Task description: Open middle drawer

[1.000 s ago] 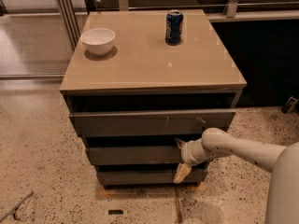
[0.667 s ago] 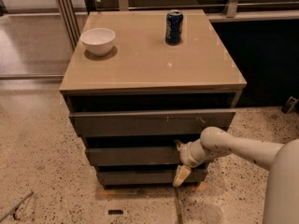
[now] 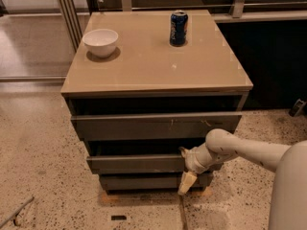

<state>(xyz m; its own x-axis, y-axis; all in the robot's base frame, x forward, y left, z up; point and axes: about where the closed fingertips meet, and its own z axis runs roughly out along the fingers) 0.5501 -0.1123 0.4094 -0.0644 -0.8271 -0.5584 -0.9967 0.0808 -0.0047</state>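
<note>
The middle drawer [image 3: 136, 163] is the long dark grey-brown front between two others in the low cabinet, and it stands slightly out. My gripper [image 3: 185, 167] is at the right part of this front, against its face and upper edge, at the end of my pale arm [image 3: 240, 150], which reaches in from the right. The top drawer [image 3: 153, 125], with pale scratch marks, also stands out a little. The bottom drawer [image 3: 144, 181] is the smallest-looking front, below my gripper.
A white bowl [image 3: 100, 41] and a blue soda can [image 3: 178, 28] stand on the tan cabinet top [image 3: 153, 66]. A metal frame [image 3: 67, 13] is at the left, and dark shelving is behind and to the right. The speckled floor [image 3: 43, 176] surrounds the cabinet.
My gripper stays at the right part of the middle drawer front, shifted only slightly. The drawer has slid out a little further.
</note>
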